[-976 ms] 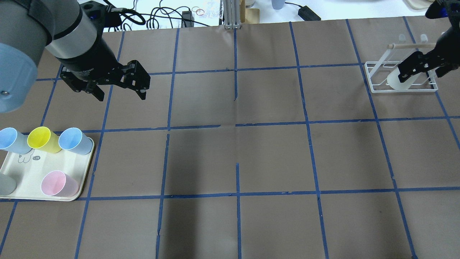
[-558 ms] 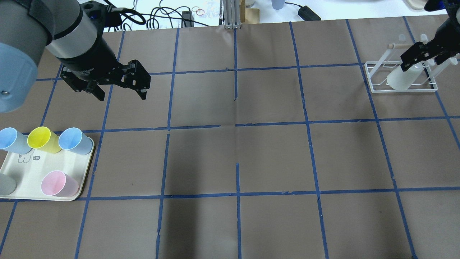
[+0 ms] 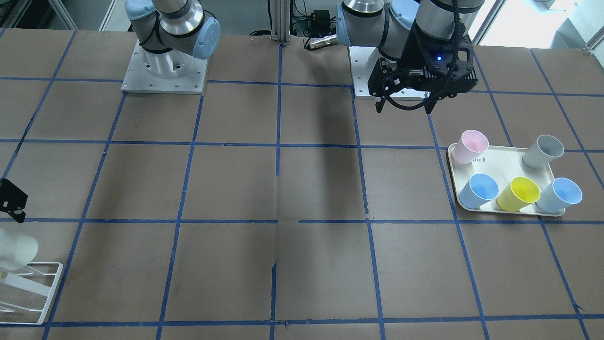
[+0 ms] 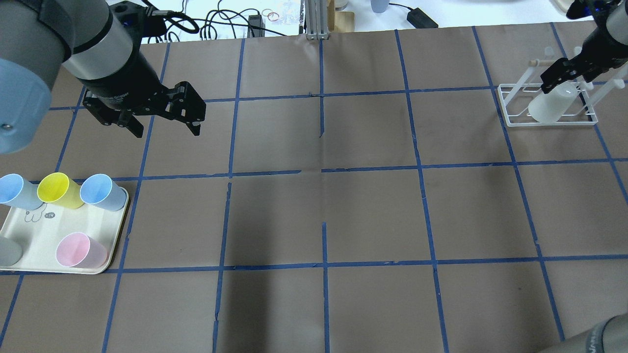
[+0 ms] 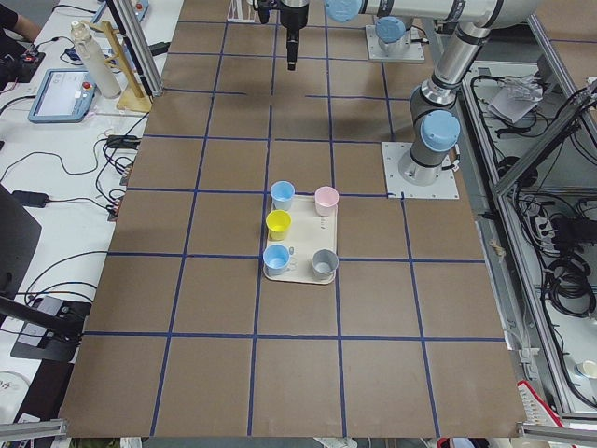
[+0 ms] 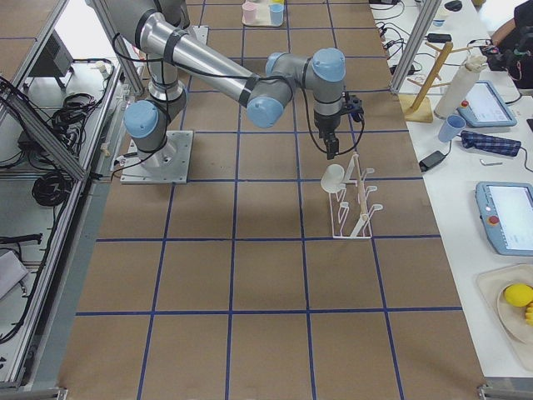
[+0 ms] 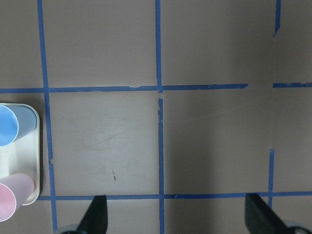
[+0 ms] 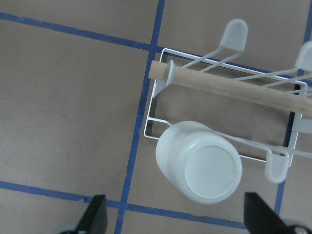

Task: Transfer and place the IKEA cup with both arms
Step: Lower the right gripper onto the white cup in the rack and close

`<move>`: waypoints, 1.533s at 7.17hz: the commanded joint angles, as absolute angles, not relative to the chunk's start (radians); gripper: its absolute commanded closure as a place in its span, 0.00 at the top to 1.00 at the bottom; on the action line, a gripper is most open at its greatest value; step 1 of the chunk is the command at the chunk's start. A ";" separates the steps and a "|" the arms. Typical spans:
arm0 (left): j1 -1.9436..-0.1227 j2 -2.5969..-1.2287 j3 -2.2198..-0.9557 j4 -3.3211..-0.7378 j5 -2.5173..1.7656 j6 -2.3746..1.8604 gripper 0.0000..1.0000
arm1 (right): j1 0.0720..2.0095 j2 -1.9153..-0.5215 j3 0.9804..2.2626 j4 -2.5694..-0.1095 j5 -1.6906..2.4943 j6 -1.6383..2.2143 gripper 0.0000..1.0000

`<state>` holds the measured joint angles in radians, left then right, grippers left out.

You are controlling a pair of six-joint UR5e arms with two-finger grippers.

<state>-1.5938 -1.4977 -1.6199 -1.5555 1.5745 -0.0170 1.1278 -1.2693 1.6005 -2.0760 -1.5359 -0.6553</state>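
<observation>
**Lighting and image quality, all views**

Light is even and diffuse, coming from overhead. The table point(image 4: 373, 211) reads mid-toned, with a broad soft-edged shadow down its centre (equally plain in the front-facing view). The bench point(image 4: 466, 12) beyond it is washed out to white. A small highlight sits on the cup point(image 4: 547, 109). The wrist views are sharp on the table and soft at the fingertips point(image 8: 95, 214) along the lower edge.
</observation>
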 commanded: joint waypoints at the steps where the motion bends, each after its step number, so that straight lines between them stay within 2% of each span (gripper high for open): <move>1: -1.594 -1.497 -1.620 -1.555 1.575 -0.017 1.00 | 1.123 -1.234 1.600 -2.103 -1.534 -0.682 1.00; 11: -1.592 -1.499 -1.620 -1.555 1.577 -0.017 1.00 | 1.095 -1.163 1.601 -2.163 -1.526 -0.680 1.00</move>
